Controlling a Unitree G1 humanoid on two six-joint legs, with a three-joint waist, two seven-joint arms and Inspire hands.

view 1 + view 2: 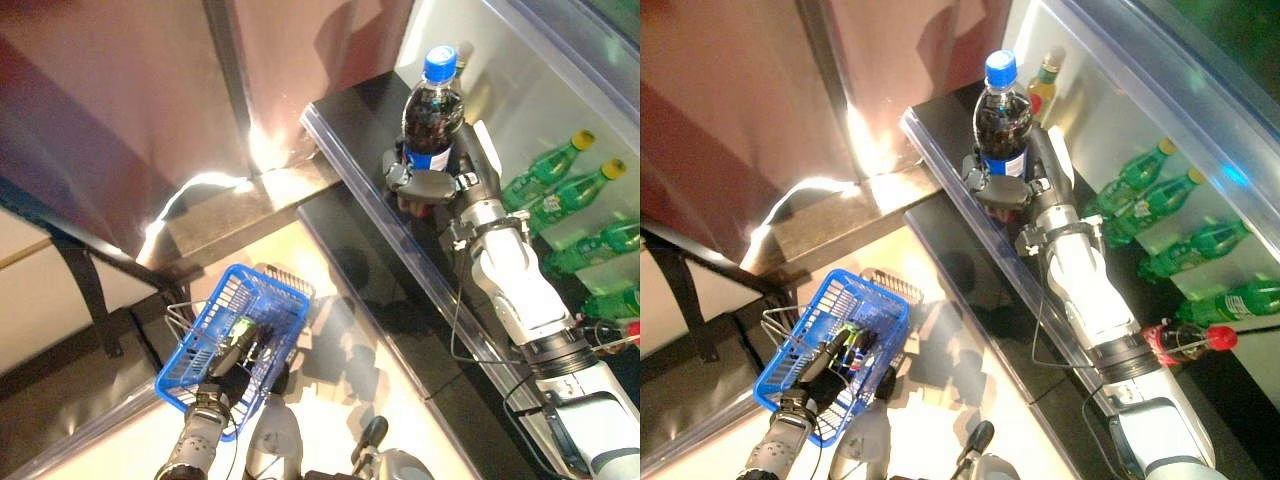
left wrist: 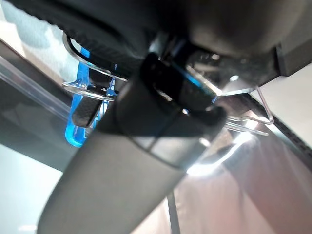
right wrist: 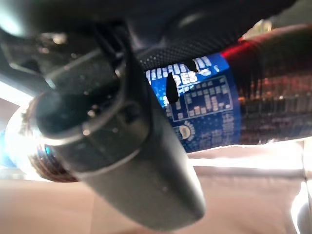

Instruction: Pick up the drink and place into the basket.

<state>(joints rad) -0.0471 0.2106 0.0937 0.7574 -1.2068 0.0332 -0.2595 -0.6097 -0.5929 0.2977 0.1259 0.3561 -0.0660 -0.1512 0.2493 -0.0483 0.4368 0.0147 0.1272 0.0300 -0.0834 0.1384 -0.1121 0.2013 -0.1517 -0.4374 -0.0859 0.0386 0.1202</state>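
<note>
A dark cola bottle (image 1: pixel 433 108) with a blue cap and blue label stands upright above the black edge of the open cooler, gripped low down by my right hand (image 1: pixel 428 187). The right wrist view shows the fingers (image 3: pixel 141 141) curled round the bottle's blue label (image 3: pixel 207 105). My left hand (image 1: pixel 232 352) holds the wire handle (image 2: pixel 97 90) of a blue plastic basket (image 1: pixel 272 296), which hangs low at the left, well below and left of the bottle. Something dark and green lies inside the basket beside the hand.
Several green bottles (image 1: pixel 560 190) lie on the cooler shelf to the right of my right arm. A red-capped bottle (image 1: pixel 1188 340) and a yellow-capped one (image 1: pixel 1044 82) also sit in the cooler. The cooler's clear front rim (image 1: pixel 380 215) runs diagonally below the bottle.
</note>
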